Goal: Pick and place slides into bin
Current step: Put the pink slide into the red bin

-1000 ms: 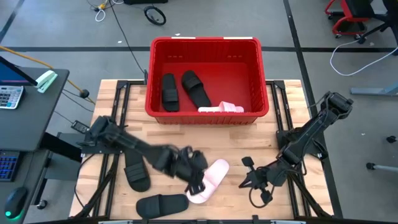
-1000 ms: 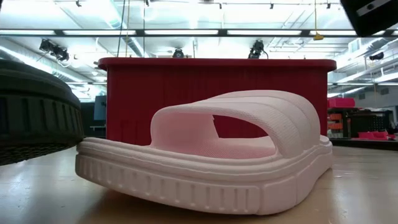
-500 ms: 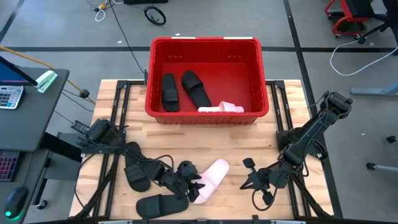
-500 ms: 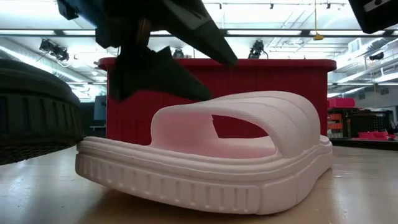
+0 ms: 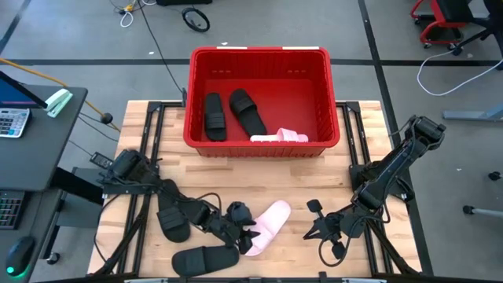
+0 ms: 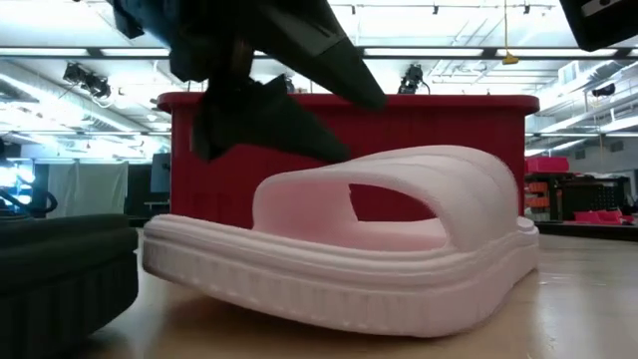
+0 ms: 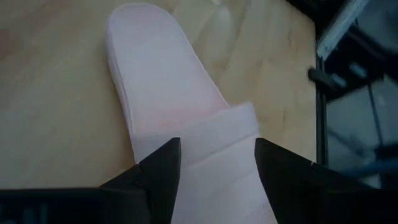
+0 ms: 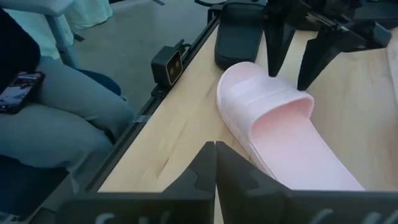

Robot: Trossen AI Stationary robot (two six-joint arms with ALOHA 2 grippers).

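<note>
One pink slide partly hides behind left gripper.

Calculator on side desk

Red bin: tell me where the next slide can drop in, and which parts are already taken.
In the red bin most of the right half of the floor and the far right corner lie bare. Two black slides fill the near left, and a pink slide lies along the near wall. On the table, the left gripper is open over the other pink slide.
</note>
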